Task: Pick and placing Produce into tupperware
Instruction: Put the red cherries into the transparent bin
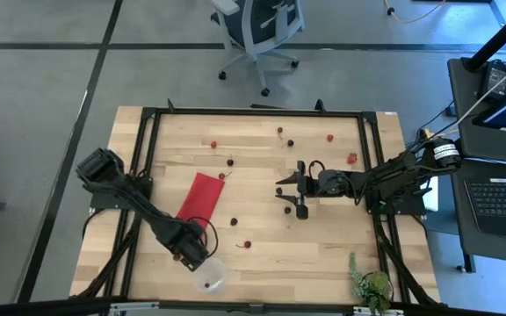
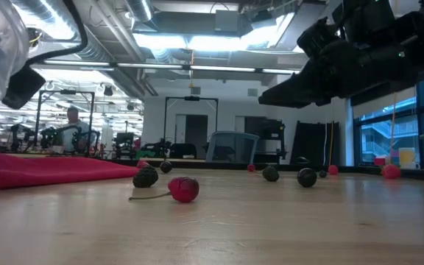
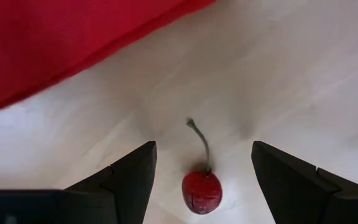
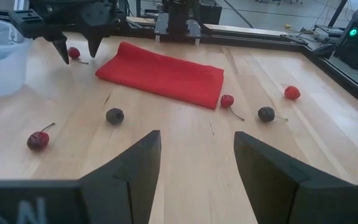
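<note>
Left gripper [image 3: 204, 180] with fingers spread wide, straddling a small bright red cherry with a thin curved stem [image 3: 201, 190] on the pale wooden table [image 1: 323, 246], just beside the flat magenta cloth [image 1: 199, 198]. Small round clear plastic cup [image 1: 209, 276] near, at the table's front edge. Right gripper [image 1: 295, 195] parked mid-table, fingers apart, empty. Risks: rolling away (round fruit, hard top) if one finger touches first; pinching stem only; bruising under a hard squeeze.

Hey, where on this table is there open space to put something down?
Bare wood lies along the near edge between the tupperware and the green plant, and left of the red cloth. It is crowded at the far middle, where cherries scatter, and around the right gripper.
</note>
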You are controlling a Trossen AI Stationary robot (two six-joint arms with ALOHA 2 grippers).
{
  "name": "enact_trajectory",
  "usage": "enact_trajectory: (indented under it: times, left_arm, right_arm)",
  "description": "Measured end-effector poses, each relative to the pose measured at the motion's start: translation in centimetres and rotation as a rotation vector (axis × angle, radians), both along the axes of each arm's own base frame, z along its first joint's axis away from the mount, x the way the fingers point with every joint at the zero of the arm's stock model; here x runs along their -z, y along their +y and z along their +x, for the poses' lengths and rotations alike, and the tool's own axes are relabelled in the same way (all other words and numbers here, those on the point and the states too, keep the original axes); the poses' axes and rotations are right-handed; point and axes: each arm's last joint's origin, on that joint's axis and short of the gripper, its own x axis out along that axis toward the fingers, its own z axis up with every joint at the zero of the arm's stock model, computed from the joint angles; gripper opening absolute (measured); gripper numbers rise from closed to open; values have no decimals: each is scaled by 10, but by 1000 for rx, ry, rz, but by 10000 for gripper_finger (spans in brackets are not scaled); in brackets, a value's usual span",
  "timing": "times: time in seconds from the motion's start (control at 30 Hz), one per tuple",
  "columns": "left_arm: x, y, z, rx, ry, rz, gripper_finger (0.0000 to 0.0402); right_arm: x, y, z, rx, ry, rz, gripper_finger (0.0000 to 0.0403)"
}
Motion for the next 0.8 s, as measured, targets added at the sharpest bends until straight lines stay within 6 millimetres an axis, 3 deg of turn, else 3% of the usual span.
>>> enact_trajectory:
  times: [0.8]
  left_arm:
    - [7,6,5,30,62,-48,255]
  right_arm:
    - [3,0,-1,3,31,7,205]
